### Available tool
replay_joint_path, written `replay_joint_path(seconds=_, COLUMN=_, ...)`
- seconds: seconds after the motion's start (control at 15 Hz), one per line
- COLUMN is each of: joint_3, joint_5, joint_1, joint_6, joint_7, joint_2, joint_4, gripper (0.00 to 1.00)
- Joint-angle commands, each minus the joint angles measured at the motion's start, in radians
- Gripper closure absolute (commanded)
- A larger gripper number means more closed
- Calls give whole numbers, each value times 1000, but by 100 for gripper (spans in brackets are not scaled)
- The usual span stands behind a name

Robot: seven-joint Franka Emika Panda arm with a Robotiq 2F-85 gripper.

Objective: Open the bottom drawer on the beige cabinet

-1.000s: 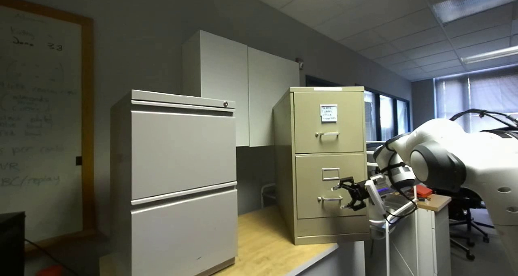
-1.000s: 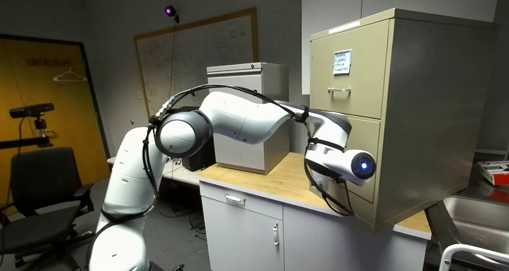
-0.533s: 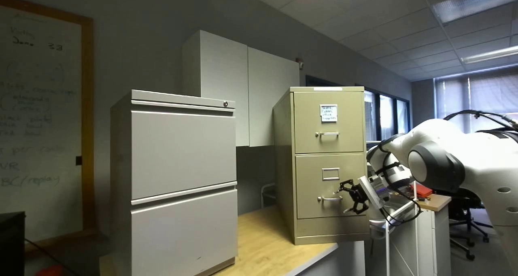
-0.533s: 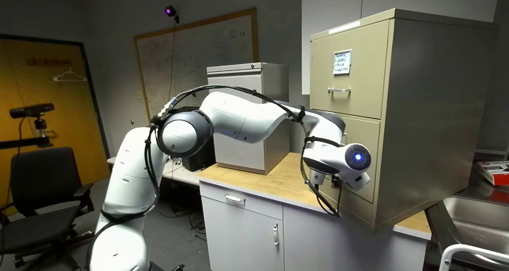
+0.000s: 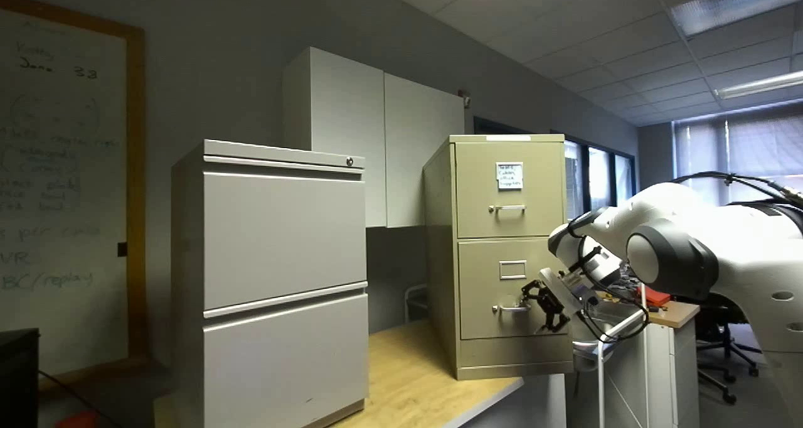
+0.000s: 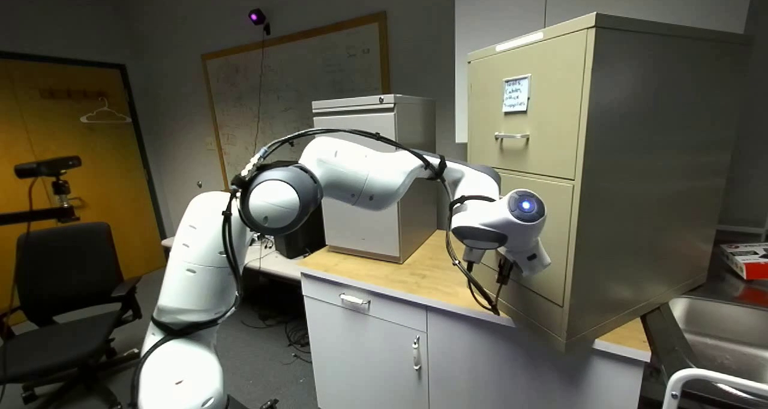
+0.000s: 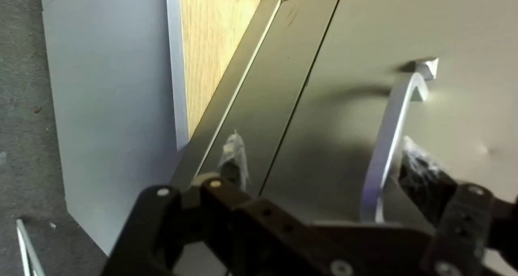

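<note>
Gripper [image 7: 323,150] spread wide, its fingers [image 7: 421,164] either side of the handle [image 7: 386,146] in the wrist view, one just beside it; can't tell if they touch. Bottom drawer [image 5: 492,293] closed, beneath the labelled top drawer [image 5: 477,192] in the beige cabinet [image 6: 654,175].

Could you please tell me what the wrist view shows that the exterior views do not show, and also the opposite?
Only the wrist view shows thin scuff marks on the panel below the bottom drawer, and a small reddish speck on the floor.

Only the exterior views, both of them, show the paper label on the top drawer, the pale grey two-drawer cabinet, the whiteboard and the arm's white links.

Shared by the wrist view and an exterior view: the open gripper, the shut bottom drawer with its pull, and the wooden countertop.
</note>
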Motion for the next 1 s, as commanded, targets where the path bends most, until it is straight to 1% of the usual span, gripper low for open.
replay_joint_path(seconds=0.0, joint_3=13, joint_5=-161, joint_1=26, joint_6=11, joint_7=156, joint_2=-12, joint_4=54, gripper=25)
replay_joint_path(seconds=0.07, joint_3=13, joint_5=-217, joint_1=35, joint_6=6, joint_7=193, joint_2=-11, joint_4=70, gripper=26)
replay_joint_path(seconds=0.13, joint_3=16, joint_5=-261, joint_1=39, joint_6=1, joint_7=221, joint_2=-8, joint_4=84, gripper=31)
replay_joint_path(seconds=0.2, joint_3=17, joint_5=-308, joint_1=42, joint_6=-7, joint_7=249, joint_2=-5, joint_4=98, gripper=38)
replay_joint_path(seconds=0.27, joint_3=17, joint_5=-356, joint_1=45, joint_6=-11, joint_7=278, joint_2=-2, joint_4=110, gripper=48)
replay_joint_path(seconds=0.33, joint_3=13, joint_5=-413, joint_1=51, joint_6=-11, joint_7=311, joint_2=0, joint_4=117, gripper=55)
replay_joint_path(seconds=0.4, joint_3=6, joint_5=-477, joint_1=58, joint_6=-11, joint_7=353, joint_2=6, joint_4=130, gripper=64)
replay_joint_path(seconds=0.53, joint_3=4, joint_5=-586, joint_1=54, joint_6=-27, joint_7=412, joint_2=24, joint_4=162, gripper=76)
replay_joint_path(seconds=0.6, joint_3=5, joint_5=-634, joint_1=46, joint_6=-40, joint_7=438, joint_2=32, joint_4=174, gripper=84)
replay_joint_path(seconds=0.67, joint_3=9, joint_5=-670, joint_1=40, joint_6=-44, joint_7=455, joint_2=38, joint_4=184, gripper=91)
replay_joint_path(seconds=0.73, joint_3=13, joint_5=-694, joint_1=35, joint_6=-48, joint_7=464, joint_2=45, joint_4=194, gripper=92)
replay_joint_path(seconds=0.87, joint_3=29, joint_5=-713, joint_1=33, joint_6=-57, joint_7=460, joint_2=47, joint_4=201, gripper=89)
replay_joint_path(seconds=0.93, joint_3=38, joint_5=-714, joint_1=32, joint_6=-55, joint_7=451, joint_2=49, joint_4=206, gripper=94)
